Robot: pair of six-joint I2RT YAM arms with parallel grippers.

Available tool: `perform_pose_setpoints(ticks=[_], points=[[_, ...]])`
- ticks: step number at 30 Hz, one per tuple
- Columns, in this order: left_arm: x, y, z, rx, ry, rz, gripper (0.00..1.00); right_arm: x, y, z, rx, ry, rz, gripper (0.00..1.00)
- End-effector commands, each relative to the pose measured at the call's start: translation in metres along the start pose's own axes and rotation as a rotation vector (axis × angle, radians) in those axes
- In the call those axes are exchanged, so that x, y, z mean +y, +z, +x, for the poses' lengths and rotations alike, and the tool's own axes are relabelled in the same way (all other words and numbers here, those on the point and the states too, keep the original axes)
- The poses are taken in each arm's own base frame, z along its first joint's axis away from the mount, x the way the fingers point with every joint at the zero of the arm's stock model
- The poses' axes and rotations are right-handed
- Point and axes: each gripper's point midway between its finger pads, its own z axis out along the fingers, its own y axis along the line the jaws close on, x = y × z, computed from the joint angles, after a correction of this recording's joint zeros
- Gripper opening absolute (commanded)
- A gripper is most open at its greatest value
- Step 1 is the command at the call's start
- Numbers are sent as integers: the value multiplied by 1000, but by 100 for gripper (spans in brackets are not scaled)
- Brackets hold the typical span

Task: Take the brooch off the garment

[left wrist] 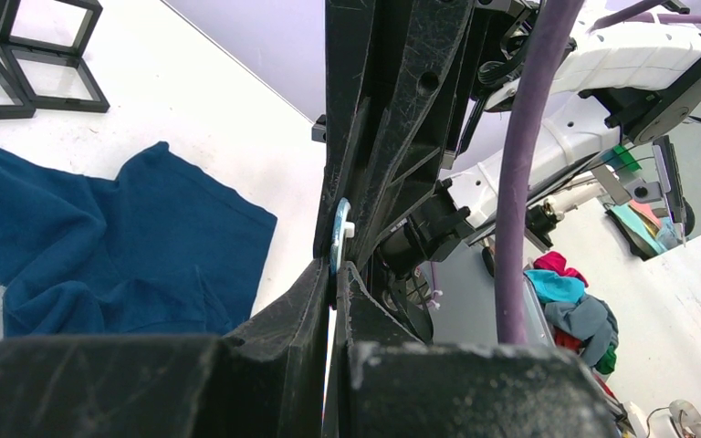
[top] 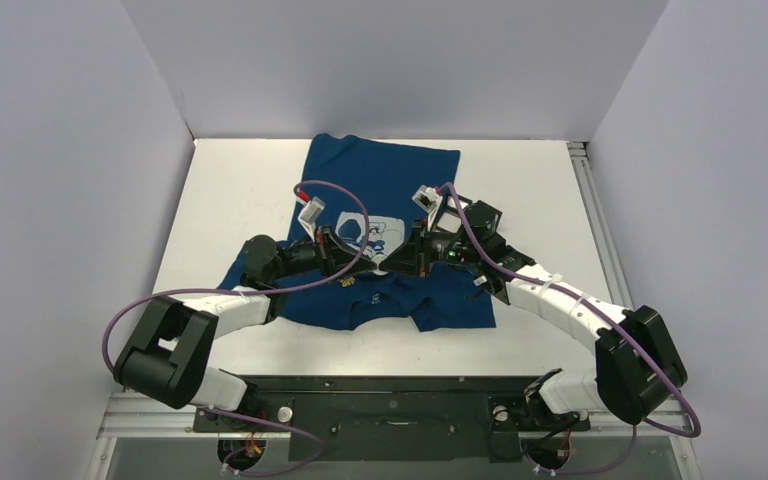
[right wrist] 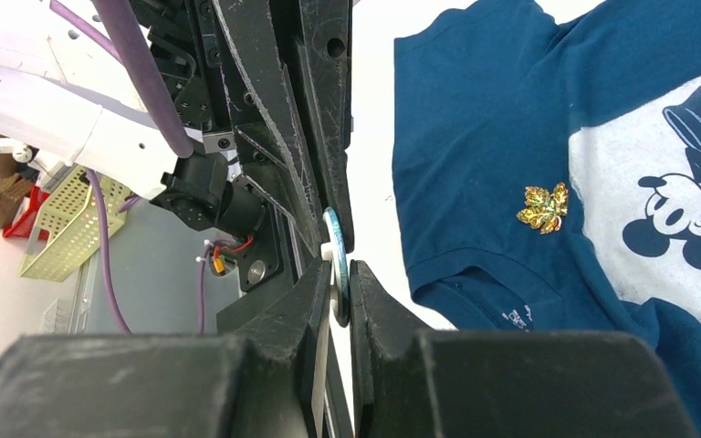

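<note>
1. We see the gold leaf brooch [right wrist: 542,208] lying flat on the shirt [right wrist: 475,137], touching the print's [right wrist: 639,173] edge; its long axis points into the print.
2. The left gripper [left wrist: 338,274] and right gripper [right wrist: 340,290] meet tip to tip beside the print; only the left pair of fingers seems clamped on one small disc [right wrist: 340,269].

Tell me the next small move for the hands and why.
Probably close the right hand fully on the small pale disc: its fingers flank the disc, which the shut left hand seems to pinch. The gold leaf brooch sits on the garment.
</note>
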Motion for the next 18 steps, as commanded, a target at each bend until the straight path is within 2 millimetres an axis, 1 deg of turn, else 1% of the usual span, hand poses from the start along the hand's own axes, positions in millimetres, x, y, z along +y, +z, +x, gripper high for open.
perform_pose_setpoints(ticks=[1, 4, 6, 7, 8, 9, 13, 16, 18], points=[[-22, 2, -12, -31, 92, 79, 0, -13, 2, -6, -37, -34, 36, 3], [-14, 0, -16, -50, 76, 46, 0, -9, 0, -9, -45, -44, 20, 4], [-6, -2, -18, -57, 63, 13, 0, -4, -1, -10, -45, -48, 3, 6], [-1, -3, -18, -57, 54, -7, 0, -2, -1, -11, -44, -48, -7, 11], [2, -4, -17, -57, 45, -19, 0, 0, -2, -11, -45, -50, -12, 14], [4, -4, -18, -60, 46, -25, 0, 3, -2, -12, -45, -50, -22, 18], [5, -4, -18, -58, 49, -27, 0, 9, -4, -14, -50, -48, -44, 28], [4, -4, -18, -56, 51, -23, 0, 11, -5, -15, -54, -44, -50, 33], [2, -5, -18, -55, 53, -17, 0, 10, -5, -15, -57, -44, -50, 33]])
